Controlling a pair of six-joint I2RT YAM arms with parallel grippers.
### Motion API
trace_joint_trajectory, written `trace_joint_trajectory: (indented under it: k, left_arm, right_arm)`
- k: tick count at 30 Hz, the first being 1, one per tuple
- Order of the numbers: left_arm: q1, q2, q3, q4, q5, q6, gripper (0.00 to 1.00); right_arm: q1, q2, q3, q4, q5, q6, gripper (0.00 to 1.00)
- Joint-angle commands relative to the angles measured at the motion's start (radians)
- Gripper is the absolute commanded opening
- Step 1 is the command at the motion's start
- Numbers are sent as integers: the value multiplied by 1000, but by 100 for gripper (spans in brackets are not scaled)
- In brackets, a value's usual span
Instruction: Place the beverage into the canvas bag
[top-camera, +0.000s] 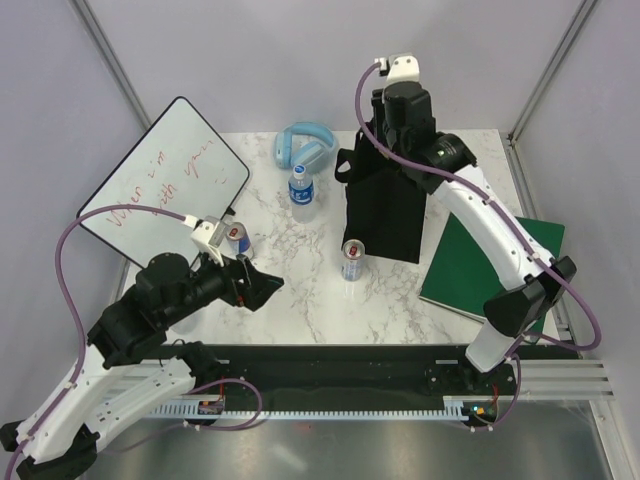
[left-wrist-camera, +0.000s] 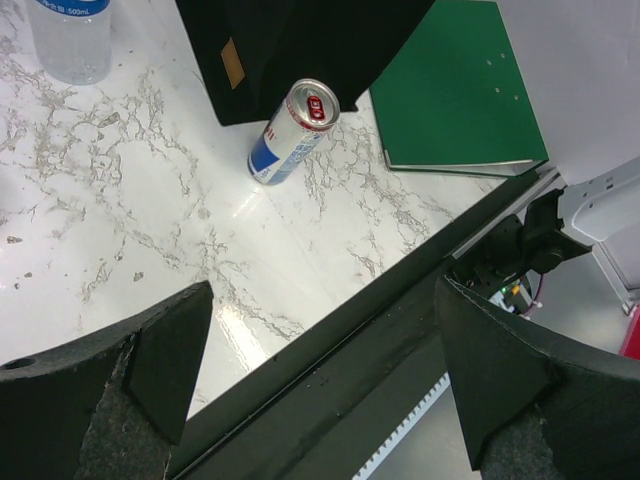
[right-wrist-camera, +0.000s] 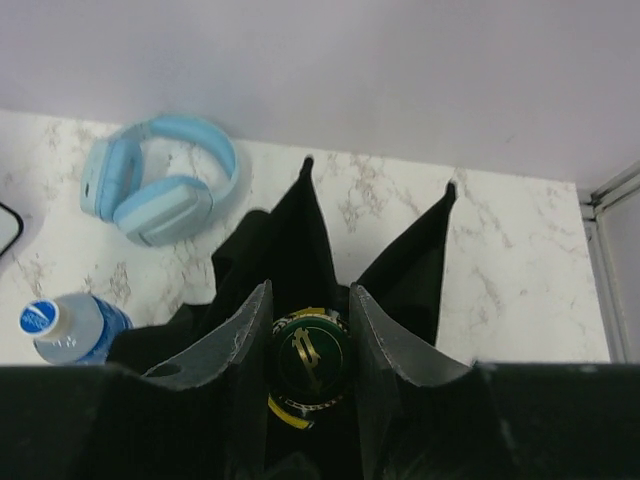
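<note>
Clamping a dark-topped drink (right-wrist-camera: 310, 365) between its closed fingers, the right gripper (right-wrist-camera: 310, 298) hangs directly over the bag (top-camera: 385, 215). The wrist view shows the drink inside the bag's open mouth with black fabric on every side. I judge it is held upright and centred there so that it can go down without catching the rim or the 2 fabric peaks at the bag's far edge. How deep in the bag it sits I cannot tell. The bag stands upright, which keeps its mouth facing the arm above it. The left gripper (left-wrist-camera: 322, 290) is spread wide with nothing between its fingers, well left of the bag and well above the table (top-camera: 300, 300). It looks kept out of the way of the drop, or ready for another drink. Counted: 1 bag and 4 drinks in all. Those are 1 held in the bag's mouth, 1 front can (top-camera: 353, 260) upright just in front of the bag, 1 left can (top-camera: 237, 238) well left of the bag, and 1 water bottle (top-camera: 302, 188) just left of the bag. Also 1 pair of blue headphones (top-camera: 300, 148) left of the bag toward the far edge, 1 green book (top-camera: 490, 265) just right of the bag, and 1 whiteboard (top-camera: 165, 185) far left of the bag.
</note>
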Motion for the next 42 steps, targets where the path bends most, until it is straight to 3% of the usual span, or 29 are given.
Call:
trace_joint_trajectory:
  k: [1, 7, 15, 31, 42]
  left_arm:
    - [2, 8, 10, 3, -20, 33, 99]
    - [2, 36, 28, 1, -13, 45, 99]
    - [2, 47, 45, 1, -13, 46, 99]
    - [4, 67, 42, 1, -22, 52, 99]
    - [2, 84, 45, 3, -23, 57, 99]
  right_arm:
    - [-1, -94, -136, 190, -45, 34, 0]
    - [-4, -120, -292, 235, -33, 54, 0]
    - [-50, -75, -323, 241, -59, 70, 0]
    - [-114, 95, -41, 168, -221, 54, 0]
    - [-132, 153, -47, 174, -177, 34, 0]
